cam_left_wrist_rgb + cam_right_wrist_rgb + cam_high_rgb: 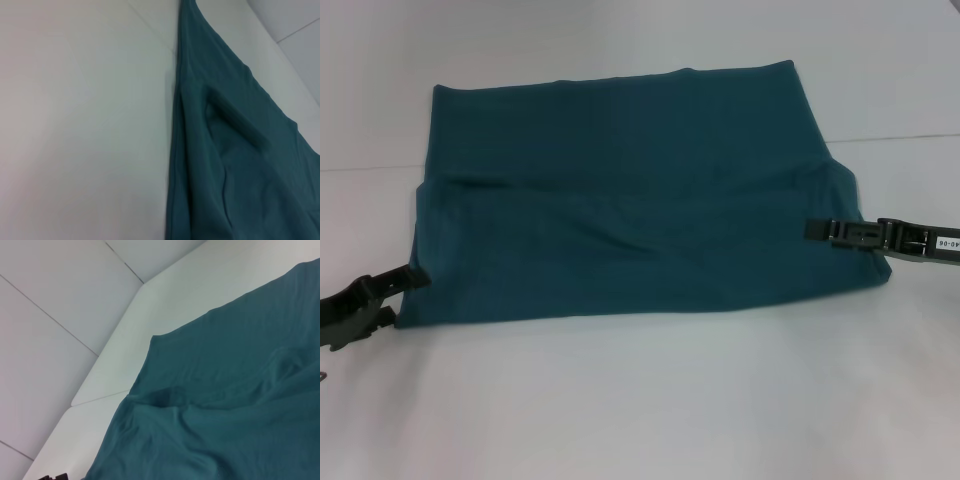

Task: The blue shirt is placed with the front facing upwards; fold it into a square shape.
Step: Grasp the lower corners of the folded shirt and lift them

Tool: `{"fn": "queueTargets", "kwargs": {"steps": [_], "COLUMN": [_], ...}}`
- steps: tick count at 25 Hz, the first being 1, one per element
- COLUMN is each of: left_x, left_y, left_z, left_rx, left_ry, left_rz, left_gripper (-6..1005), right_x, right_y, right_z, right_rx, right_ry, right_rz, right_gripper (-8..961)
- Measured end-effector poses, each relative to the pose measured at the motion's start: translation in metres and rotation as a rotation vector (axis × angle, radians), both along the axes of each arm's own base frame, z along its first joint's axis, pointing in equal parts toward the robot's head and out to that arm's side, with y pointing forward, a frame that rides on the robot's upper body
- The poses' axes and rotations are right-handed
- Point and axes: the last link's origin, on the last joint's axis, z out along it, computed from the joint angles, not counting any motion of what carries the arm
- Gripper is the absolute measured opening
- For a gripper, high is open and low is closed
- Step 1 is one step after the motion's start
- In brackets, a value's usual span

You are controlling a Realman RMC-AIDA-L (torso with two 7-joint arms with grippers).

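The blue shirt [640, 200] lies folded on the white table as a wide teal rectangle, with a folded layer over its near half and no lettering or collar showing. My left gripper [408, 298] sits low at the shirt's near left corner. It is open, with its upper finger touching the cloth edge and nothing between the fingers. My right gripper [812, 230] reaches in level from the right, its tip over the shirt's right edge. The left wrist view shows the shirt's [240, 165] creased side edge. In the right wrist view the shirt [225, 415] fills the lower right.
The white table [640, 400] stretches bare in front of the shirt and to both sides. A thin seam [900, 137] crosses the surface behind the right arm. White panels and a table edge [100, 395] appear in the right wrist view.
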Motion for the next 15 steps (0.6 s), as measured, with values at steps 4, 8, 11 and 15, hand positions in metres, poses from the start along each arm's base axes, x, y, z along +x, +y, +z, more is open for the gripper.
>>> {"fn": "queueTargets", "kwargs": {"steps": [4,8,11,15], "left_x": [0.003,0.011,0.017,0.021], "left_y": [0.0,0.003,0.007,0.011], "left_z": [-0.004,-0.011,-0.015,-0.017], "left_rx": [-0.014,-0.029,-0.047,-0.051], "left_ry": [-0.008,-0.016,-0.002,0.012], "left_rz": [-0.008,-0.03,-0.049,-0.056], "left_gripper": [866,867,867,867], "right_x": [0.0,-0.001,-0.001,0.0], "right_y": [0.0,0.0,0.0,-0.001], "right_z": [0.0,0.0,0.0,-0.002], "right_rx": [0.002,0.002,0.001,-0.003], "right_ry": [0.002,0.003,0.004,0.008], "right_rz": [0.0,0.0,0.0,-0.006], "right_gripper": [806,806,806,807]}}
